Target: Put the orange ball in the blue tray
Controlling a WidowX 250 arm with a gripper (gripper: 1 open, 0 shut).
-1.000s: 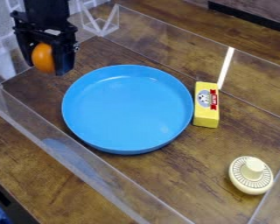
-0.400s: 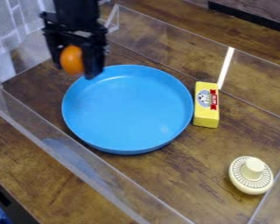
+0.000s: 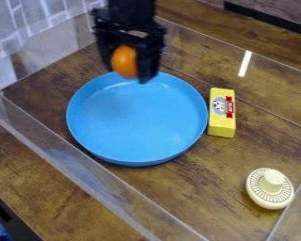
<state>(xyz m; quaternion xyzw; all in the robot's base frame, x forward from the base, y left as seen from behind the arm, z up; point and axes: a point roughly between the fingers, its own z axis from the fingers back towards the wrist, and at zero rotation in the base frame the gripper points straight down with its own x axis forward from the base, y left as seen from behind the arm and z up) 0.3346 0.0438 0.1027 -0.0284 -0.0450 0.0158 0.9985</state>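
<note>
The orange ball (image 3: 124, 60) hangs between the black fingers of my gripper (image 3: 127, 62), which is shut on it and points down. It is held above the far rim of the blue tray (image 3: 136, 118), a large round shallow dish lying in the middle of the wooden table. The tray's inside is bare. The ball is off the tray's surface, clear of the rim.
A yellow box (image 3: 221, 111) lies just right of the tray. A cream ridged disc (image 3: 269, 187) sits at the front right. Clear plastic walls run along the left and front edges of the table.
My gripper has carried the ball to the right, from beyond the tray's left side to above its far rim. The grip has not changed.
</note>
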